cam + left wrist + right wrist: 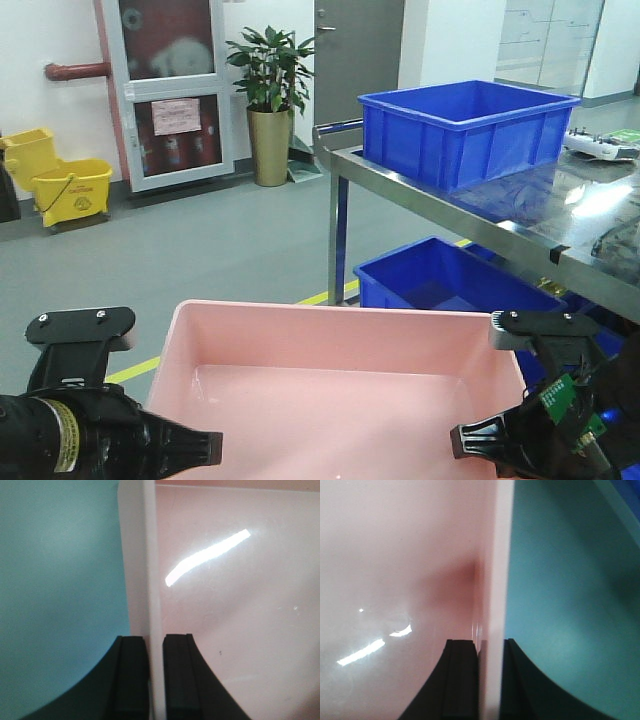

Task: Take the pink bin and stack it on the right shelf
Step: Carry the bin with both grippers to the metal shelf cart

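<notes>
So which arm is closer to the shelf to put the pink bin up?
Probably the right. Both hold the pink bin by its walls, but the shelf stands on the side of the right gripper, so it would likely lead, the left gripper following.

Pink bin was a big shallow pale tub, open side up and roughly level, front and centre, with its side walls pinched by the left hand and right hand. Shelf was shiny grey metal, off to the right and higher up, not touching it.
</notes>
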`<state>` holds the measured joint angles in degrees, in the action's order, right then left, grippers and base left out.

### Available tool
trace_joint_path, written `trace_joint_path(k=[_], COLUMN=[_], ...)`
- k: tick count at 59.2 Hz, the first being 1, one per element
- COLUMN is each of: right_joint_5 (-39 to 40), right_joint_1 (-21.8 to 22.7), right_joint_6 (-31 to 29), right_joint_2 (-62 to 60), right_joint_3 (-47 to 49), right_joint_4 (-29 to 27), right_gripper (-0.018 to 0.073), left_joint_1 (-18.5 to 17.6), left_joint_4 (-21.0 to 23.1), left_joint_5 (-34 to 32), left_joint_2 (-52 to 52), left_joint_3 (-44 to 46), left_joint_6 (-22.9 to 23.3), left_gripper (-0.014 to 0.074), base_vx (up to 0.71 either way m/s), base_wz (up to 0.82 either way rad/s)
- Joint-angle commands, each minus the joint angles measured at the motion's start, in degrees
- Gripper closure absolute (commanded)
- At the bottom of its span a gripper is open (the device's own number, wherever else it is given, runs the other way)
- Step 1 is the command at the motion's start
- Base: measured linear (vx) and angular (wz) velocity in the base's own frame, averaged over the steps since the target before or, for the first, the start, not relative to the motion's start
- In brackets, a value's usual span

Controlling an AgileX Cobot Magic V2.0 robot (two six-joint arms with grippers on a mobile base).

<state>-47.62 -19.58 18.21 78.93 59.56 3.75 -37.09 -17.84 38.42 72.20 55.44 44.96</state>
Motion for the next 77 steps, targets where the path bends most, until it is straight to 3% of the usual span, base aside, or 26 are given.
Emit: trace_joint_path(k=[1, 47, 77], right_joint_5=[1.27, 1.33, 1.33], right_joint_1=[0.75, 0.75, 0.75], right_joint_6=[-0.4, -0.4, -0.4], right_joint_2=[-1.82, -1.82, -1.82], right_joint_3=[1.4, 1.4, 1.4], right_joint_4=[5.14, 5.14, 5.14], right_gripper=[0.0568, 0.0568, 0.0568], left_joint_1=[-0.08, -0.08, -0.08], left_joint_4=[-1.78, -1.78, -1.78], left_joint_5=[-4.14, -4.14, -4.14], left_joint_2=[-2.75, -2.75, -2.75], left_joint_3=[1.81, 1.81, 1.81], left_joint_6=[-0.06, -0.06, -0.06], left_gripper=[0.045, 0.045, 0.045], base_vx=[0.43, 0.4, 0.29], base_wz=[-0.15, -0.27, -0.55])
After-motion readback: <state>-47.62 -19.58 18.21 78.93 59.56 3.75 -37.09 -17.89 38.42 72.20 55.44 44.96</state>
